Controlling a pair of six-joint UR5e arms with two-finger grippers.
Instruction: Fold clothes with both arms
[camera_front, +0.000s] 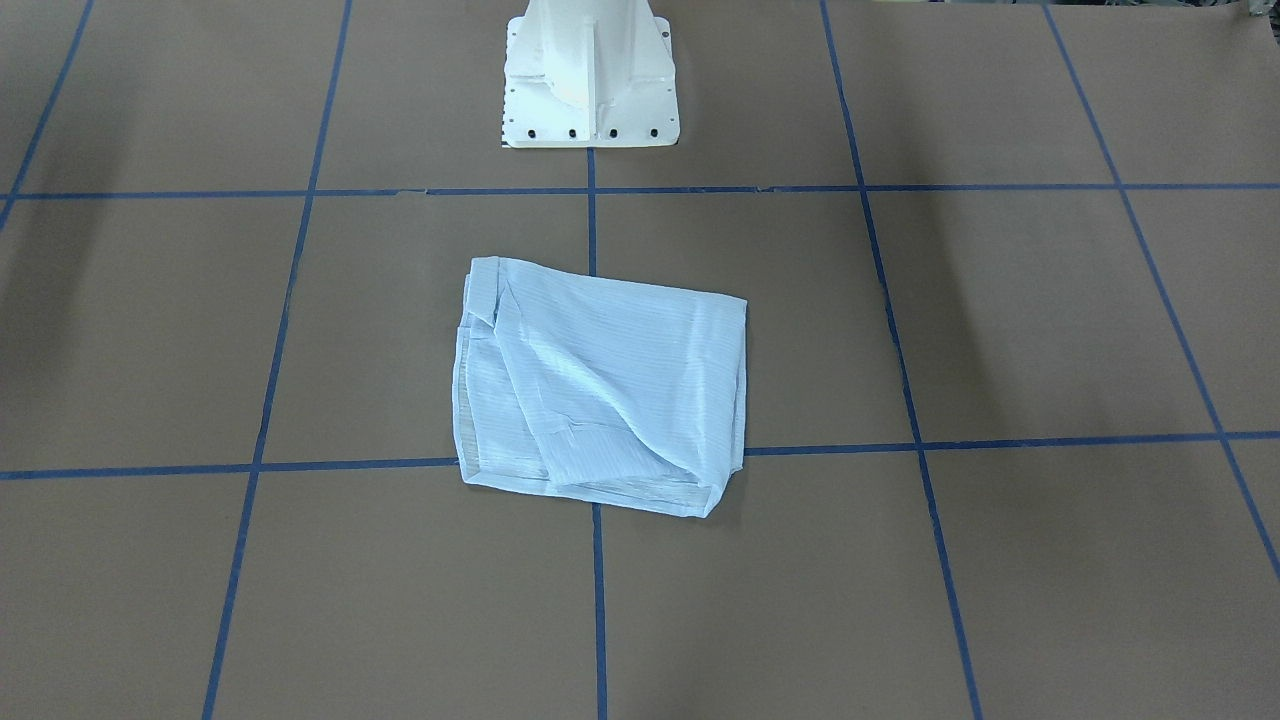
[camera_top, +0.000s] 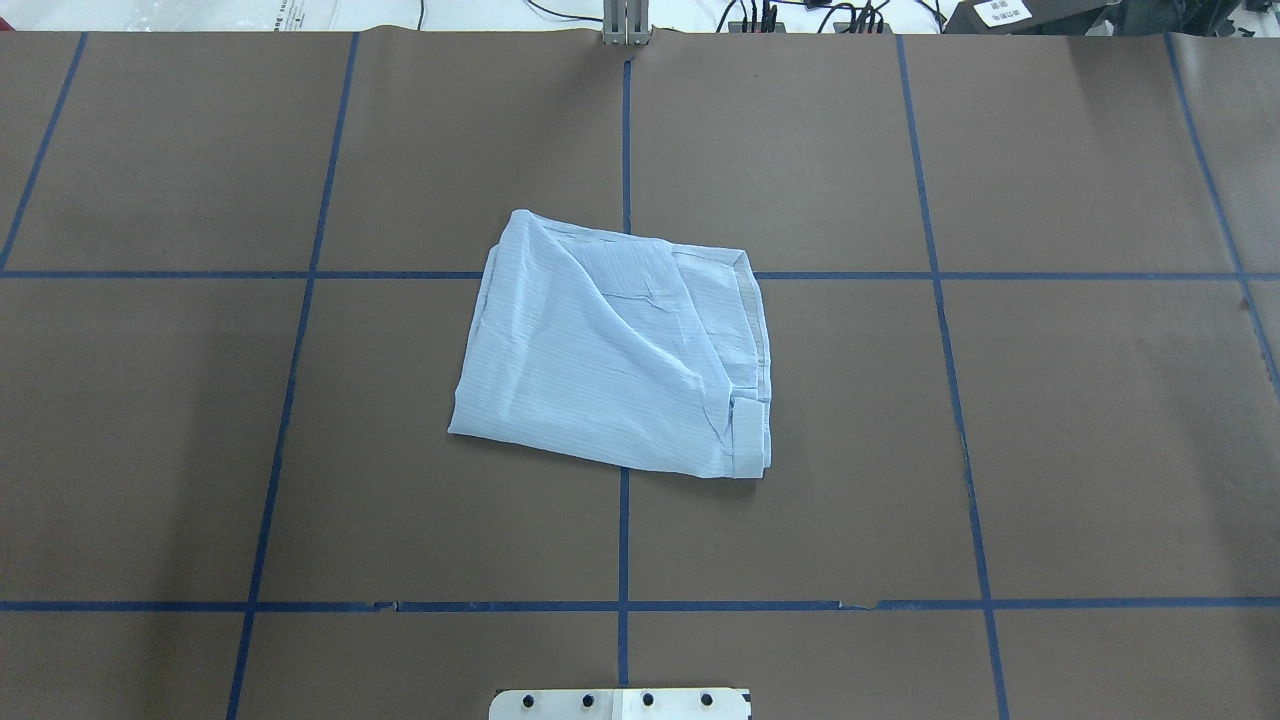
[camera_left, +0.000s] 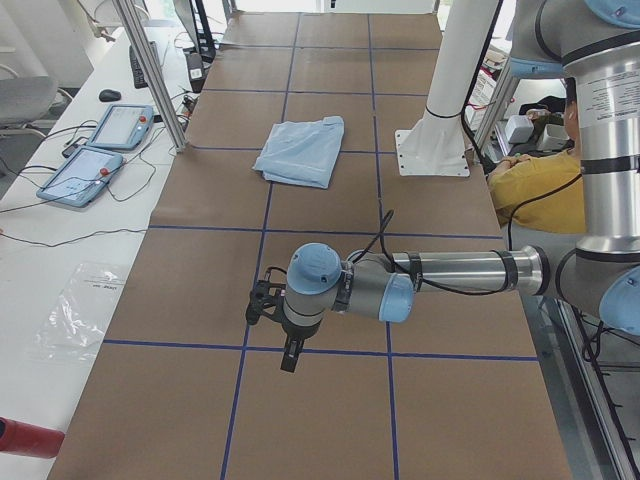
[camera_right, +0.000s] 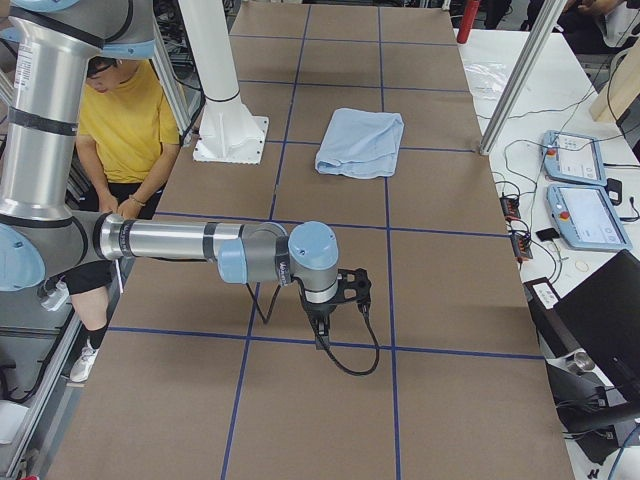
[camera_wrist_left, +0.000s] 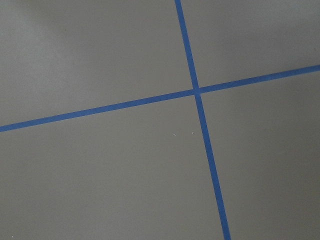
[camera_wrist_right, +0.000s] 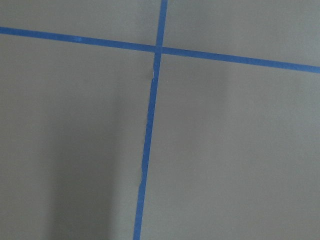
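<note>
Brown paper covers your table (camera_top: 1100, 400), and blue tape lines (camera_top: 622, 540) cut it into big squares.

Start at the left end. Your left arm (camera_left: 460, 270) is stretched out low over the table there, well apart from the cloth. The left tool (camera_left: 289, 360) points down at the paper, near a spot where two blue lines cross. You see this tool only from the side, so you cannot tell if it is open or closed. The camera on that wrist shows just brown paper and a blue cross.

Now look at the middle. The shirt (camera_top: 600, 350) lies flat on the table, folded into a rough square. It is light blue with thin stripes, and it is wrinkled. It sits on a crossing of blue lines, a little way in front of the white base (camera_front: 590, 80). From above, a slanting fold runs over its top, and a narrow band of cloth runs down its right edge.

Go on to the right end. Your right arm (camera_right: 170, 240) is stretched out low too, far from the shirt. The right tool (camera_right: 322, 338) points down near a blue line. Again you cannot tell if it is open or closed. A person (camera_right: 130, 120) in a yellow top is by the table's edge, near the base.
</note>
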